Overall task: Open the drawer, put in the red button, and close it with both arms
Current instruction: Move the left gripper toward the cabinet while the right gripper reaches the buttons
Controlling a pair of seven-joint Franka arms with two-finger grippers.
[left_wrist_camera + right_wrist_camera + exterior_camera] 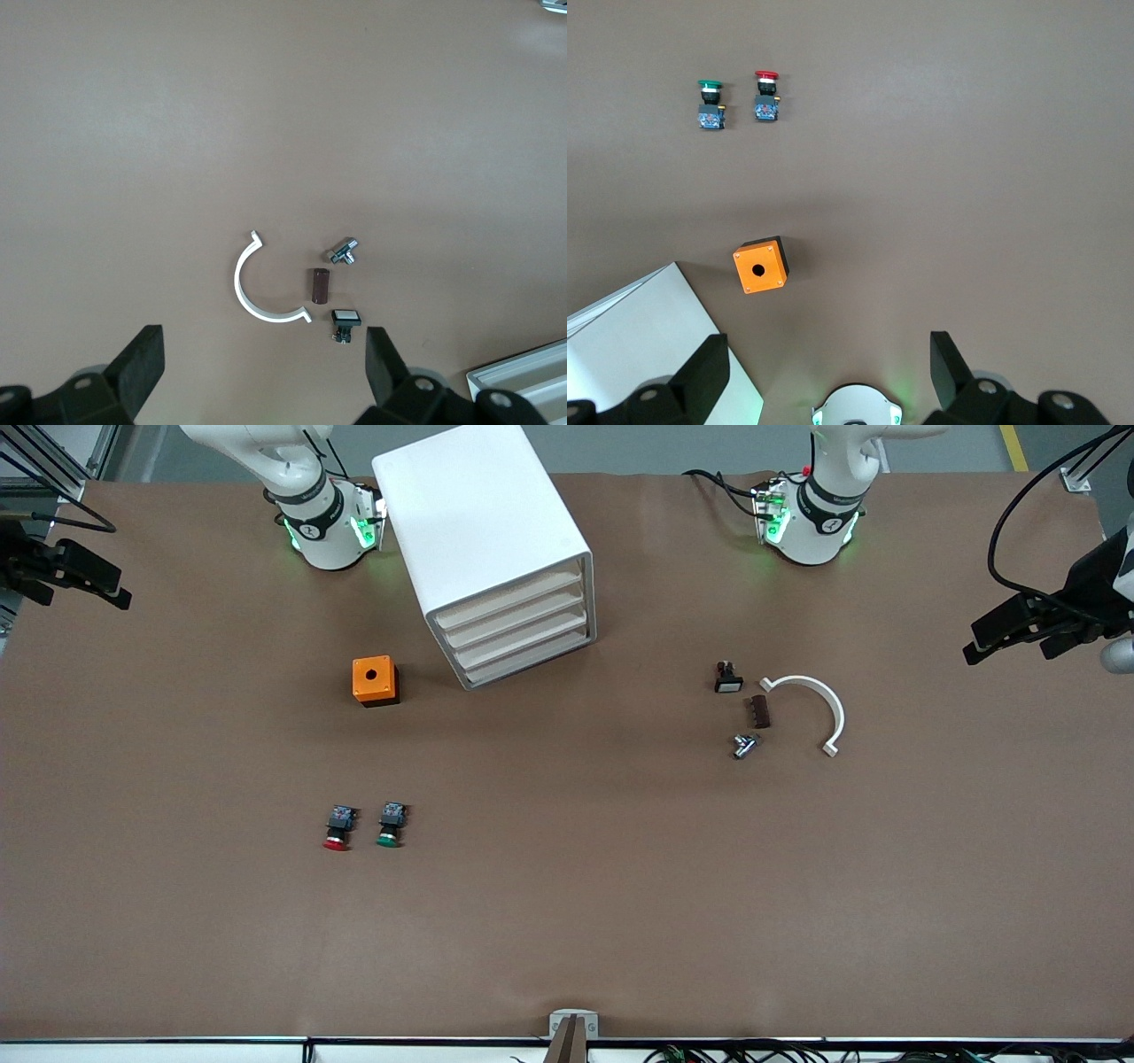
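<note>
The white four-drawer cabinet stands between the arm bases with all drawers shut; the drawer is second from the top. The red button lies on the brown table beside the green one, nearer the front camera than the cabinet; it also shows in the right wrist view. My right gripper hangs open and empty over the right arm's end of the table, and shows open in its wrist view. My left gripper hangs open and empty over the left arm's end, and shows open in its wrist view.
A green button lies beside the red one. An orange box with a hole sits beside the cabinet. Toward the left arm's end lie a white curved clamp, a black switch, a brown block and a metal piece.
</note>
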